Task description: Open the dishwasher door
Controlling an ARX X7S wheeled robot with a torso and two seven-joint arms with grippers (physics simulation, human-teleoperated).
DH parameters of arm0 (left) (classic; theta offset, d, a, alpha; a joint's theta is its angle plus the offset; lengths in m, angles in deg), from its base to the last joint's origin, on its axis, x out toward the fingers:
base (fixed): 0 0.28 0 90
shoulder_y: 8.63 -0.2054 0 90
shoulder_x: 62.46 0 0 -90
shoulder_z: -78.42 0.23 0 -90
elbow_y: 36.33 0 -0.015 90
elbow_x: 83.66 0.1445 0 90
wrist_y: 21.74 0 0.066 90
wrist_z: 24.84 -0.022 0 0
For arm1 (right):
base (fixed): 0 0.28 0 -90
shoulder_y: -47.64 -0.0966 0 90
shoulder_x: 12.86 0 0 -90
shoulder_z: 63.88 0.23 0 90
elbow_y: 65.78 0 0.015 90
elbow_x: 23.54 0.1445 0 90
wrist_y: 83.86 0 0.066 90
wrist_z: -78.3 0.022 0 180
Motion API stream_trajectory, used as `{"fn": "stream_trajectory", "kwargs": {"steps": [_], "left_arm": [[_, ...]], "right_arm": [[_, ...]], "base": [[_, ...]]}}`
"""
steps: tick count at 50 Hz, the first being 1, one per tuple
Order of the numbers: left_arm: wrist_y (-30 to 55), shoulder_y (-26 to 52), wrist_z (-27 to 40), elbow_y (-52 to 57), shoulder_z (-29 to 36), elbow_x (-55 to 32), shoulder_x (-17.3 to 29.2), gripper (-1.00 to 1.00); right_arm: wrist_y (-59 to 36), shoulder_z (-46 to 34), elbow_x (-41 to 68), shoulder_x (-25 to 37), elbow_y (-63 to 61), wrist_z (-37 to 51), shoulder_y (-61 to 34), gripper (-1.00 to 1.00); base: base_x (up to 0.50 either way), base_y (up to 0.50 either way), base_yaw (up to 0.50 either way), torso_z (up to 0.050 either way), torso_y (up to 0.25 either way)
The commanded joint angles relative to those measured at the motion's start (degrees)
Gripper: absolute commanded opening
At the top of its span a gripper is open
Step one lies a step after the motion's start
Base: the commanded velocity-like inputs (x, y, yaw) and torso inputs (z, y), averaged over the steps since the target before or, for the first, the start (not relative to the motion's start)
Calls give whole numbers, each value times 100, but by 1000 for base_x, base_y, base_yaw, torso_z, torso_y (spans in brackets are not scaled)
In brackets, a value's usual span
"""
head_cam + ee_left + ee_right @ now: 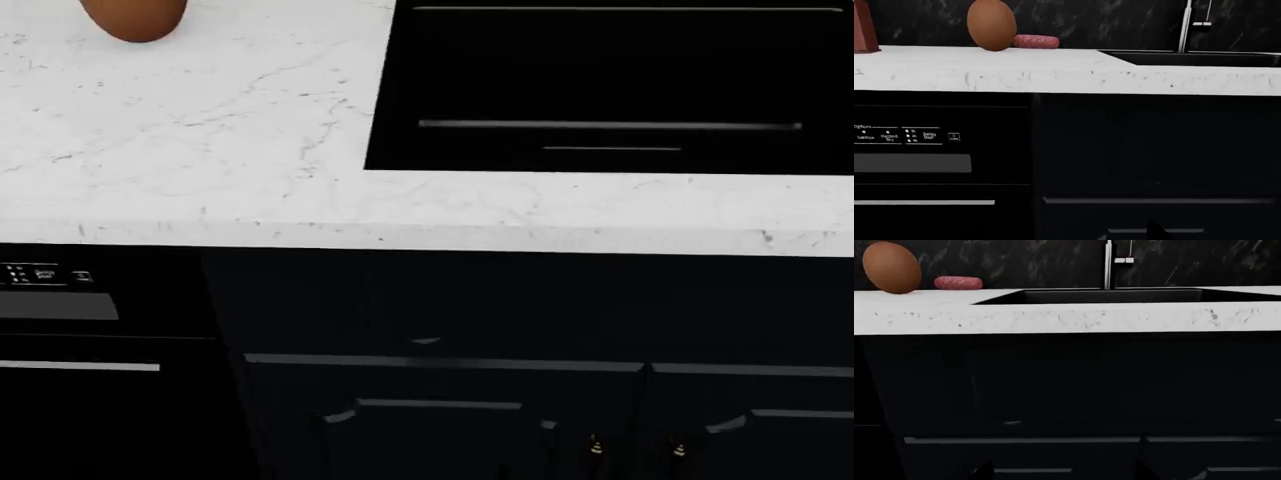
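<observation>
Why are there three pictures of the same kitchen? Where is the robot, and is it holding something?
A robot with two arms took these, and each picture comes from a different camera on it. One camera sits on its head and looks down at the white countertop and the black sink. The other two sit near its left and right grippers, low down, facing the cupboards. You hardly see the robot because the cameras look outward; no gripper clearly shows, so I cannot tell if anything is held. On the counter are a brown egg-shaped thing, a pink sponge-like thing and a reddish object at the edge. A faucet stands behind the sink. The shiny black front with tiny white words is the dishwasher door, shut, with its grey handle.
</observation>
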Motion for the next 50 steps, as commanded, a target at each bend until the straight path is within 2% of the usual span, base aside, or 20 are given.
{"fn": "stream_trajectory", "kwargs": {"steps": [1, 37, 45, 47, 50], "left_arm": [[-85, 15, 59, -119, 102, -193, 86, 100], [-307, 35, 355, -216, 321, -443, 274, 100], [-172, 73, 553, -330, 361, -367, 294, 100], [127, 90, 571, -244, 367, -454, 311, 100], [26, 65, 544, -199, 396, -484, 331, 100]], "right_arm": [[77, -114, 121, 68, 54, 65, 35, 100], [138, -355, 305, 280, -17, 292, 57, 100], [121, -329, 406, 315, -111, 367, 102, 100], [144, -342, 411, 323, -93, 369, 100, 100], [113, -366, 394, 336, -115, 403, 96, 100]], "base": [[0, 500, 0, 0, 0], [0, 500, 0, 0, 0], [0, 0, 0, 0, 0], [0, 0, 0, -44, 0], [0, 0, 0, -50, 0]]}}
